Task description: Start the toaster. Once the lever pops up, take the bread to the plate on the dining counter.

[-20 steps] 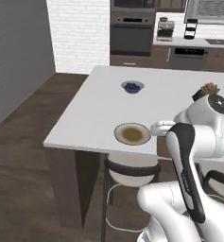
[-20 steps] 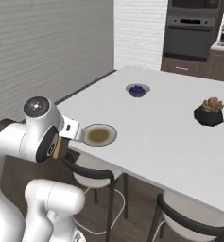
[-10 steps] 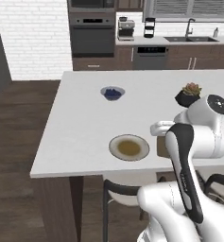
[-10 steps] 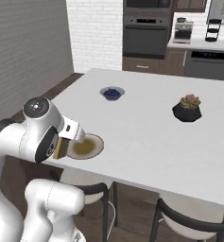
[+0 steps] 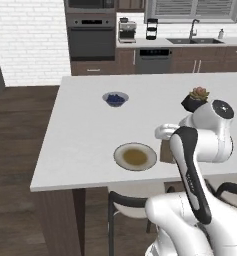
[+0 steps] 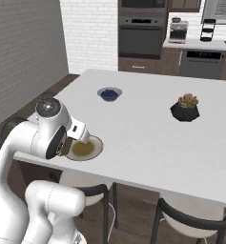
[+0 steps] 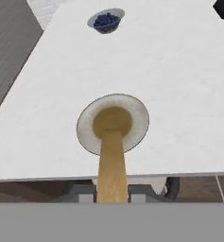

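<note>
My gripper [image 7: 111, 193] is shut on the bread [image 7: 111, 160], a tan slice seen edge-on that reaches out over the front edge of the white dining counter [image 7: 179, 71]. Its far end lies over the olive-brown centre of the plate [image 7: 87, 125]. In the left base view the plate [image 5: 119, 152] sits near the counter's front edge, just left of my hand, where a brown bit of the bread [image 5: 166, 150] shows. In the right base view my arm covers the left part of the plate [image 6: 97, 143]. The toaster and its lever are out of view.
A small blue bowl [image 5: 115, 98] sits further back on the counter. A plant in a black pot [image 6: 185, 108] stands to the right. Dark-framed stools [image 6: 190, 224] are tucked under the counter's front edge. Oven and worktop line the back wall.
The base has driven, so the whole scene has shifted: the counter now faces me squarely and the plate lies right before my hand. The gripper stays shut on the bread.
</note>
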{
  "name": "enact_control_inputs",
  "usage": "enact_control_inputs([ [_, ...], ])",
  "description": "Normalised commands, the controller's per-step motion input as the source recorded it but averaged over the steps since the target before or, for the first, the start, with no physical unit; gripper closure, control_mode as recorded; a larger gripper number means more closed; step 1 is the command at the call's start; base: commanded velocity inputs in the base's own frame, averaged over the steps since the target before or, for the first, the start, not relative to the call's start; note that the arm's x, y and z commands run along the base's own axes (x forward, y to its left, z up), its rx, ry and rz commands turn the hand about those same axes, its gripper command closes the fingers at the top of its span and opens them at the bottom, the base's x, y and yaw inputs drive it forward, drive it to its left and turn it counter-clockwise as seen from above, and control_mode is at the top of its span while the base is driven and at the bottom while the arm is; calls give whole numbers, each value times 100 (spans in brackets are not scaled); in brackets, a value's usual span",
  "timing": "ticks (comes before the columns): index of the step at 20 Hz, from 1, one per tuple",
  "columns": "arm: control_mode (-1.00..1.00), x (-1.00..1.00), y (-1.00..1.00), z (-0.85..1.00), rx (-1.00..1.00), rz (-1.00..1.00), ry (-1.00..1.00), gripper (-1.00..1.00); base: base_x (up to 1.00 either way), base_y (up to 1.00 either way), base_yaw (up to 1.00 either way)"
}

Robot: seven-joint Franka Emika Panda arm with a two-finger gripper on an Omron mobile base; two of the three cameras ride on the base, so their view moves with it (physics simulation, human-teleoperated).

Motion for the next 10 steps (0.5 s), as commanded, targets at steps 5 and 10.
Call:
enact_control_inputs([
  [5, -100, 66, 0, -52, 23, 19, 0, 100, 0, 0, 0],
  [10, -100, 93, 0, -59, 16, 18, 0, 100, 0, 0, 0],
])
